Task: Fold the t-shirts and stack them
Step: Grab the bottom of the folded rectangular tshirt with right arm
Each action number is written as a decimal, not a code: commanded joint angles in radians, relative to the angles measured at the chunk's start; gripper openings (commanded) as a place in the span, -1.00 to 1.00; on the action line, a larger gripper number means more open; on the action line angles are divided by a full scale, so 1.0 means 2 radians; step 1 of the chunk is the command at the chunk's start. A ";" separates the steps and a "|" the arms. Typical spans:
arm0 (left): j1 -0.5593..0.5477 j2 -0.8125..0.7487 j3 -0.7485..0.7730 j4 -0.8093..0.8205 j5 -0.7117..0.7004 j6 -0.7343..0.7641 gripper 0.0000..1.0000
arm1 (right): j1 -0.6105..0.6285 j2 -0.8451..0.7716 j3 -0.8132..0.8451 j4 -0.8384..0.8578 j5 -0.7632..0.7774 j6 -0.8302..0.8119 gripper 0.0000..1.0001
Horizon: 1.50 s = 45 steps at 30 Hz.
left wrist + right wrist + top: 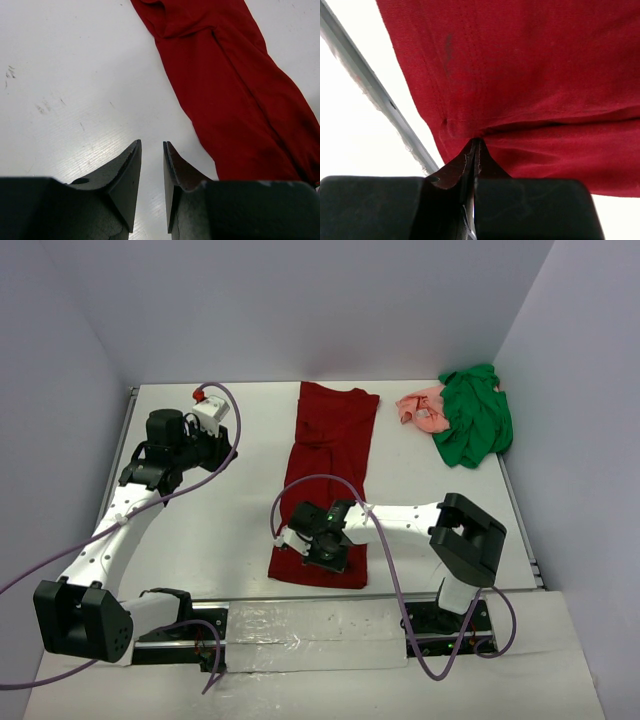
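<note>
The maroon t-shirt (pixel 328 480) lies as a long narrow strip down the middle of the table, from the back to the near edge. My right gripper (pixel 308 546) is at its near edge. In the right wrist view the gripper (pixel 476 141) is shut on a pinch of the maroon cloth (pixel 530 75) by the hem. My left gripper (pixel 225 448) hovers over bare table left of the shirt's far half. Its fingers (pixel 152 144) are open and empty, with the shirt (pixel 235 100) to its right. The green t-shirt (pixel 472 415) lies crumpled at the back right, with the salmon-pink one (pixel 424 408) bunched against its left side.
Grey walls close in the white table (pixel 220 530) at the back and both sides. A metal rail (pixel 375 95) runs along the near edge, just beside my right gripper. Purple cables (pixel 300 485) loop from both arms over the table.
</note>
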 commanded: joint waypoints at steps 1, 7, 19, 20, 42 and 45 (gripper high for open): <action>0.002 -0.012 -0.003 0.004 0.016 0.002 -0.34 | 0.004 -0.021 -0.001 0.014 0.019 0.001 -1.00; 0.002 -0.007 -0.002 0.002 0.017 0.003 -0.34 | 0.003 -0.035 0.006 0.006 0.039 0.000 -1.00; 0.002 0.003 0.002 0.000 0.023 0.004 -0.34 | -0.002 -0.074 0.038 -0.006 0.066 0.002 -1.00; 0.002 0.005 0.002 -0.002 0.023 0.004 -0.34 | -0.002 -0.073 0.042 -0.007 0.066 0.002 -1.00; 0.003 0.019 0.013 -0.010 0.031 0.008 -0.34 | 0.043 0.027 0.115 0.000 0.013 0.002 -1.00; 0.002 0.019 0.013 -0.010 0.034 0.008 -0.34 | 0.060 0.043 0.112 0.003 0.005 0.002 -1.00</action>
